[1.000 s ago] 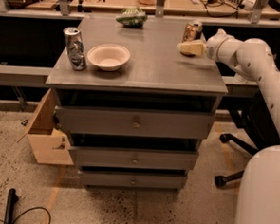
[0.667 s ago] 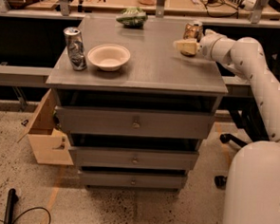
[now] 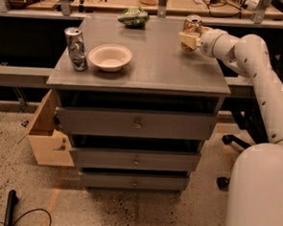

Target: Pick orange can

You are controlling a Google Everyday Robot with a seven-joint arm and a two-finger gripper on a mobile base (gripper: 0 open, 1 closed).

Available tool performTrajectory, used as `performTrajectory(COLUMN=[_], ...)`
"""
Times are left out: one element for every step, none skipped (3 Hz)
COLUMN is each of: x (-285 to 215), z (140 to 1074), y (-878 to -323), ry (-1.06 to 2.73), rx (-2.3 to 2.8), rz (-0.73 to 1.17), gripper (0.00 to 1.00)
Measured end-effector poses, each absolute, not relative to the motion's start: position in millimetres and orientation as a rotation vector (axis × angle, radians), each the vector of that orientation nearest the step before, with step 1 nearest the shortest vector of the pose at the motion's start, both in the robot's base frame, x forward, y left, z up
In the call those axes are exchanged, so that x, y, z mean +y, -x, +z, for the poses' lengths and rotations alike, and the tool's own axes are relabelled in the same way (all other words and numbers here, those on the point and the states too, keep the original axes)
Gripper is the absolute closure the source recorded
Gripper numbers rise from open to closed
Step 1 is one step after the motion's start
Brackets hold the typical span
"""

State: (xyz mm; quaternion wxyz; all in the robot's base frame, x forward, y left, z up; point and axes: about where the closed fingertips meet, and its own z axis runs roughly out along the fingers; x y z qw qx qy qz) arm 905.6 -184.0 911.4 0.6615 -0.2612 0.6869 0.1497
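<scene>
The orange can (image 3: 192, 25), orange-brown with a silver top, stands upright at the far right corner of the grey cabinet top (image 3: 158, 68). My gripper (image 3: 188, 40) reaches in from the right on the white arm (image 3: 251, 54) and is right at the can, its pale front part covering the can's lower half. The can rests on the top.
A silver-and-black can (image 3: 75, 48) and a white bowl (image 3: 110, 57) stand at the left of the top. A green crumpled bag (image 3: 133, 16) lies at the back. A wooden box (image 3: 46, 138) hangs open at the cabinet's left. A chair base (image 3: 229, 139) is at the right.
My gripper has moved left and a little farther back, from just right of the orange can to right against it. The can has moved a little back and left.
</scene>
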Motion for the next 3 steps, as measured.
performTrajectory(x=[-164.7,-155.9,-155.9], z=[957.5,960.6,960.3], y=[-878.4,-877.1,-877.2], ry=[0.650,0.661,0.660], rx=[1.448,1.432,1.433], rz=[0.379,0.388,0.388], gripper=[0.87,1.00,1.00])
